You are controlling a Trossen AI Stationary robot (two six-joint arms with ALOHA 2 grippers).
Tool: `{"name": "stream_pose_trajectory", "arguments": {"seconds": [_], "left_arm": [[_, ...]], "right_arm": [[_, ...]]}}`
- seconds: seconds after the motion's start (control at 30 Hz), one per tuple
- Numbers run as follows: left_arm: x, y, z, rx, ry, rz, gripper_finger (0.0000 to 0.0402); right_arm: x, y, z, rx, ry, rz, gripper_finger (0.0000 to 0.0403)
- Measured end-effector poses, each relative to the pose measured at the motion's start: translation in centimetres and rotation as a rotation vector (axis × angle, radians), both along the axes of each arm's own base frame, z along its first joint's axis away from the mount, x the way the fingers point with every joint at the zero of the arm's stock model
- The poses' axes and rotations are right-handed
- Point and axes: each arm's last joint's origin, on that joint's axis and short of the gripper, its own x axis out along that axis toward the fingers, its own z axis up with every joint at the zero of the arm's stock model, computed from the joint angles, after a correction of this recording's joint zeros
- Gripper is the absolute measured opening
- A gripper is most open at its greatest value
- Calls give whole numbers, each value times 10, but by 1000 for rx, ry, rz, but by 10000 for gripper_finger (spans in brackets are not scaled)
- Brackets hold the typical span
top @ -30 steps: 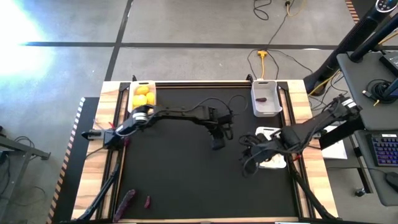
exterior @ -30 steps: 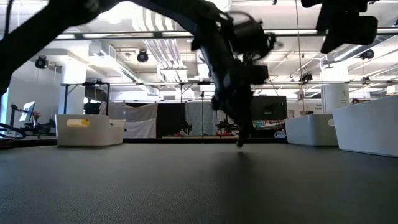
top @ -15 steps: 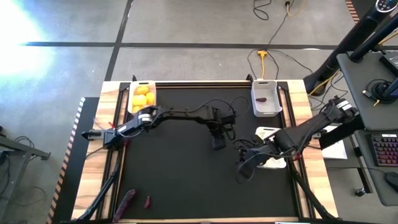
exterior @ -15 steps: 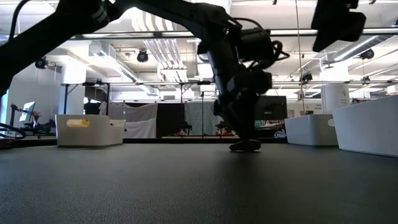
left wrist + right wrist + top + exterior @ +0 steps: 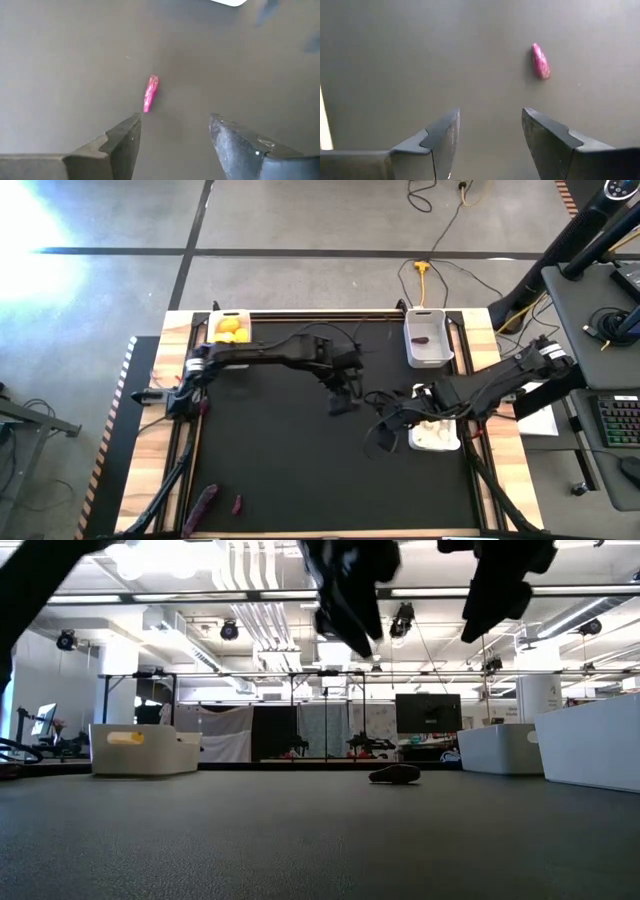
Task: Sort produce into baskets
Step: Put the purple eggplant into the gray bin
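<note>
While both arms hang over the black table (image 5: 270,470), nothing is gripped, so the step in hand looks like picking up the loose purple piece mid-table.

Biggest first: the table is black mat with wooden edges. Left arm reaches from the left side toward the middle; right arm comes in from the right side.

Three white bins: the far-left bin (image 5: 243,336) holds yellow fruit (image 5: 229,327); the far-right bin (image 5: 424,350) has one dark purple piece (image 5: 422,339) in it; the right-side bin (image 5: 436,444) holds white garlic bulbs (image 5: 430,433), partly under the right arm.

The left gripper (image 5: 172,135) hovers above the centre, fingers spread, empty. The right gripper (image 5: 489,132) is just beside it toward the right, fingers also spread, empty.

Smallest: the purple eggplant piece (image 5: 150,93) lies flat on the mat, apart from both grippers, showing in both wrist views and as a small dark lump in the low view (image 5: 394,774). Two more purple pieces (image 5: 203,505) lie near the near-left edge, well apart from the arms.

To do it well, my judgement: one arm only, so they don't clash. The right one seems better placed, since the purple bin is on its side. Line the jaws across the piece's narrow width, come straight down, close gently as it may roll. Other arm should back off.
</note>
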Motion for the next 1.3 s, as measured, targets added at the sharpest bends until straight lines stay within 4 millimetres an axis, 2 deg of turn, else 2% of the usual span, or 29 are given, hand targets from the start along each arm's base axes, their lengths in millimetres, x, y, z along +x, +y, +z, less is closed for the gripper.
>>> {"name": "stream_pose_trajectory", "arguments": {"seconds": [0.13,0.23,0.4,0.67,0.9,1.1,1.3], "left_arm": [[-29,-10,25,7,-33,7,217],[-52,-19,28,-19,-20,58,217],[-94,-36,26,-16,-31,186,217],[-150,-63,10,-86,-124,340,217],[-170,-74,-7,-176,-251,420,217],[-173,-76,-18,-185,-238,435,217],[-170,-76,-20,-149,-238,427,217]], "right_arm": [[11,-2,-9,-94,14,125,208],[24,-3,-21,-158,29,213,208],[47,-17,-52,-209,116,248,208],[71,-64,-93,-137,239,163,208],[84,-91,-113,-98,292,151,208],[91,-99,-127,-54,317,170,193],[93,-100,-132,-47,327,169,151]]}}
